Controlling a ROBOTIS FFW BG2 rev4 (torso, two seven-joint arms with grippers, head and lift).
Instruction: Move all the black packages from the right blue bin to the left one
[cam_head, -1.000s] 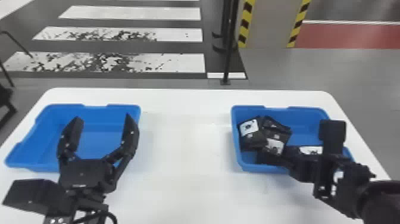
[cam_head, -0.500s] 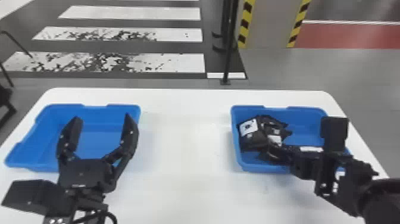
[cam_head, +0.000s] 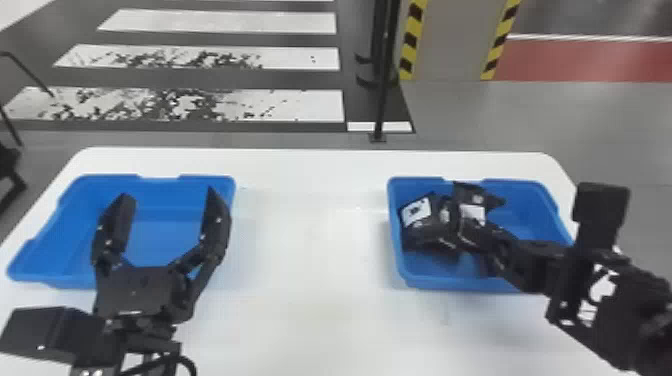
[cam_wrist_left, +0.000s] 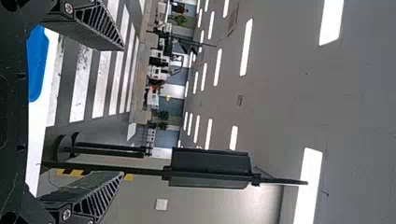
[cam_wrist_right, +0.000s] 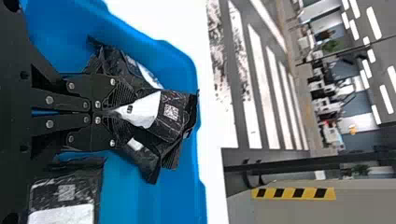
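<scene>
Package (cam_wrist_right: 175, 112) clamped between right gripper (cam_wrist_right: 119, 111) fingers, near the left side of the right blue bin (cam_head: 450, 283). Neighbour packages crowd it, so a straight lift first, steady grip, looks best; watch for a second one dragging along. Clear the right blue bin's rim fully before going sideways, then lower it into the left blue bin (cam_head: 110, 182), well apart to the left of the right blue bin, and let go low. White-labelled package (cam_head: 425, 215) sits by the right blue bin's left wall; another package (cam_wrist_right: 65, 193) lies at its near side. Left gripper (cam_head: 167, 195), fingers apart, is left of the right blue bin.
</scene>
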